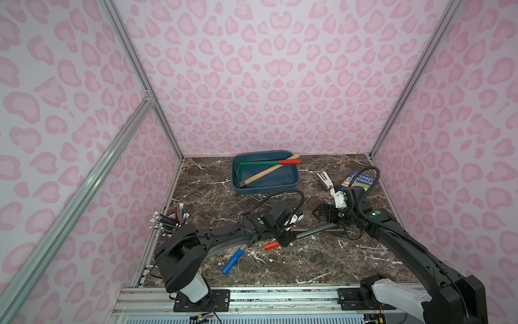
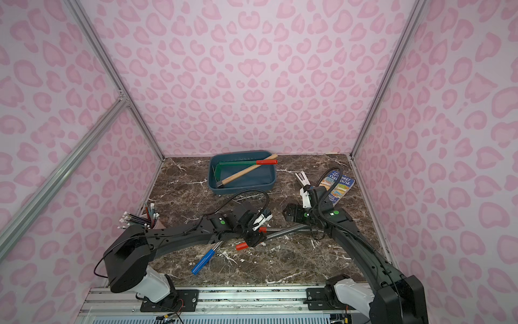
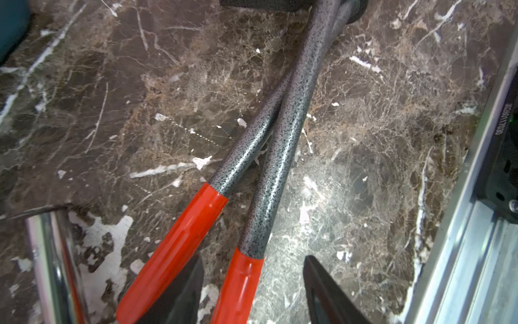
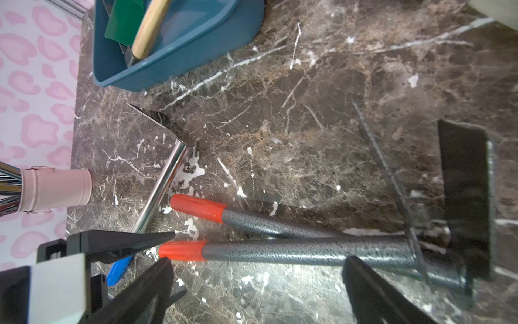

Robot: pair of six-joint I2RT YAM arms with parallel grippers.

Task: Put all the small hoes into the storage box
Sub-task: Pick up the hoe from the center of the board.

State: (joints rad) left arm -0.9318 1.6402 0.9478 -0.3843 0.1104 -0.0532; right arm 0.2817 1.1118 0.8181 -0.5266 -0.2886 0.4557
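Student: Where is the small hoe (image 4: 462,182)?
Tutor: We see it on the surface (image 1: 308,266), apart from the storage box (image 1: 265,190); left jaws open astride a red grip (image 3: 241,286), right jaws open.

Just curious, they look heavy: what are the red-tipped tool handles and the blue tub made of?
Handles: probably metal tube, speckled grey paint with a sheen line; red grips, glossy plastic or rubber. Storage box: likely moulded plastic, smooth, rounded rim.

Lab booth: aluminium frame (image 1: 84,192), pink printed walls (image 1: 280,70), marble tabletop (image 1: 308,261).
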